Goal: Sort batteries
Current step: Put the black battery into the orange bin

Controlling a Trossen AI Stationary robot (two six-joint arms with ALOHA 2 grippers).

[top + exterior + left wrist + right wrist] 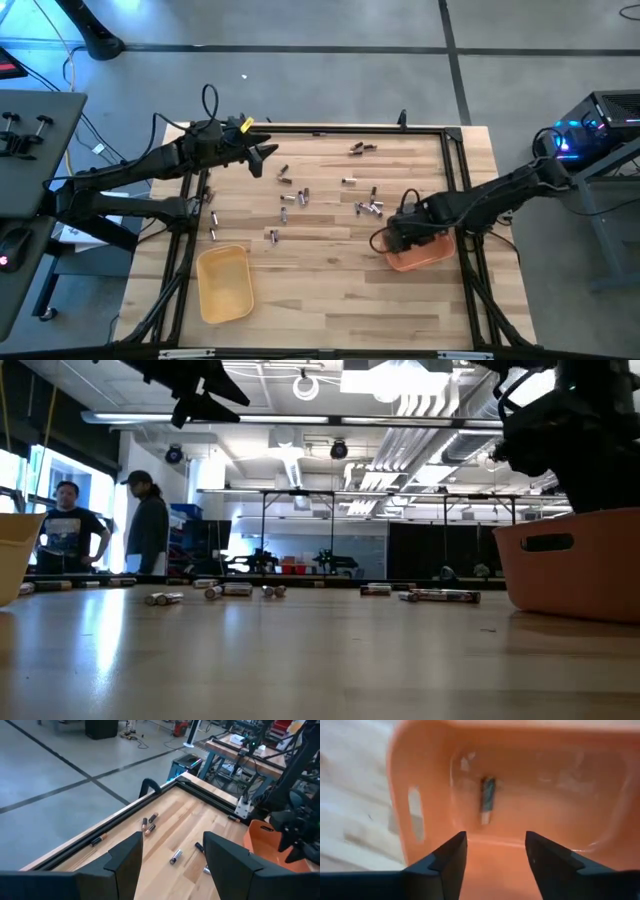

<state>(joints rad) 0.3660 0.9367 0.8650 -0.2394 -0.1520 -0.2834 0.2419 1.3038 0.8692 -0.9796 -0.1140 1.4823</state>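
While the wooden table fills the centre of the room, two dark arms reach in over it from either side. Left arm: raised near the far left corner, well above the surface; the left gripper hangs with its fingers spread and nothing between them, as the left wrist view confirms. Right arm: stretched in from the right, with the right gripper poised directly over the orange tray; its fingers stand apart and empty above the tray's interior. Yellow tray: near the front left of the table, apparently empty from above. Batteries: most lie loose across the middle and far part of the table, a group of three near the far edge, a cluster just beside the orange tray, others scattered toward the left rail. One battery lies on the floor of the orange tray. Judged progress: early; a single cell appears sorted, and nearly all the rest remain to be picked up and binned.
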